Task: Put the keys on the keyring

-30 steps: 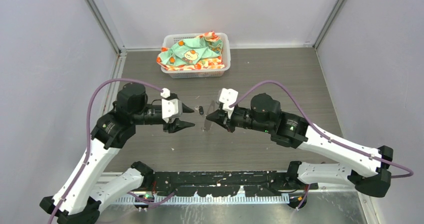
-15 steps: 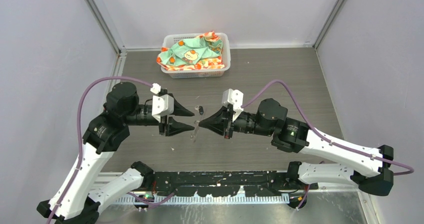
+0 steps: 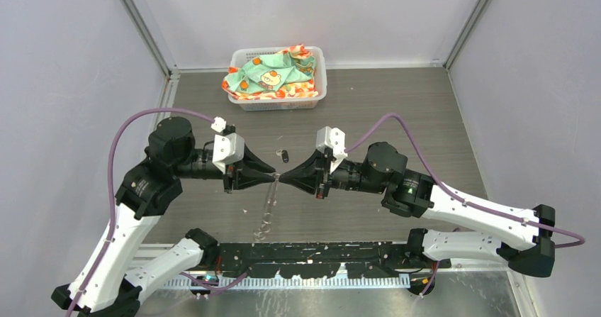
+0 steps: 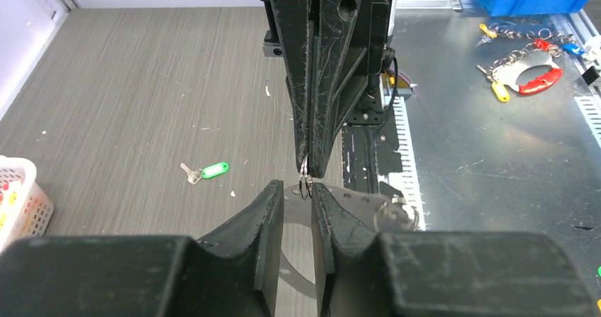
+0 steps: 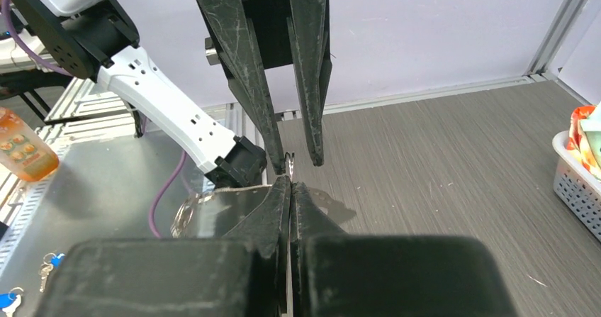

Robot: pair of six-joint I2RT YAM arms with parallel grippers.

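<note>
Left wrist shows the right gripper (image 4: pixel 307 169) clamped on the keyring (image 4: pixel 305 184), left gripper (image 4: pixel 298 188) nearly shut astride it: close gently, centred on the wire.

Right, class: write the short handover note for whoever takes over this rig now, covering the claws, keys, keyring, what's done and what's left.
Right claw: shut on the keyring, holding it up off the table.
Left claw: nearly shut, jaws either side of the ring, not clamped.
Green key: loose on the table, apart from the ring.
Done: ring picked up.
Left: thread the key on.
</note>
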